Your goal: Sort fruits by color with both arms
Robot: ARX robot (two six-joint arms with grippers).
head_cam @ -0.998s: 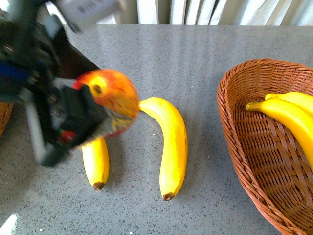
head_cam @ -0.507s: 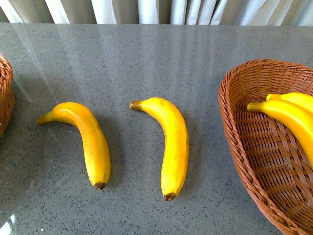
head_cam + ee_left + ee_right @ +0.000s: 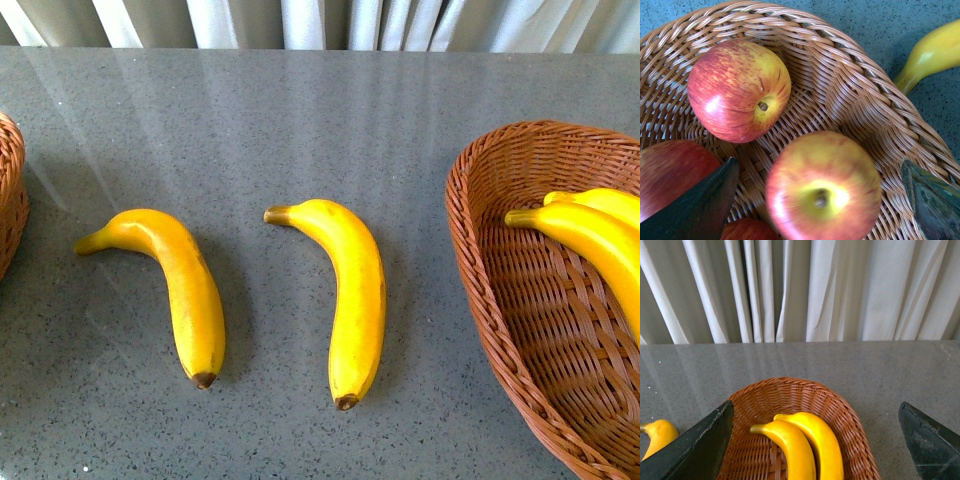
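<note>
Two yellow bananas lie on the grey table, one to the left (image 3: 175,290) and one in the middle (image 3: 350,290). Neither arm shows in the front view. My left gripper (image 3: 817,161) hangs open over the left wicker basket (image 3: 850,80), which holds several red-yellow apples. One apple (image 3: 822,187) is blurred and sits between the spread fingers (image 3: 700,205); another (image 3: 738,90) rests stem-up beyond it. My right gripper (image 3: 815,403) stands open above the right basket (image 3: 845,410), where two bananas (image 3: 790,445) lie side by side.
In the front view the right basket (image 3: 480,300) fills the right edge and a sliver of the left basket (image 3: 10,190) shows at the left edge. White curtains (image 3: 800,290) hang behind the table's far edge. A banana (image 3: 935,50) lies just outside the left basket.
A second ago my left arm held a red apple above the left banana in the front view. The arm and apple have left that view, uncovering the whole banana.
</note>
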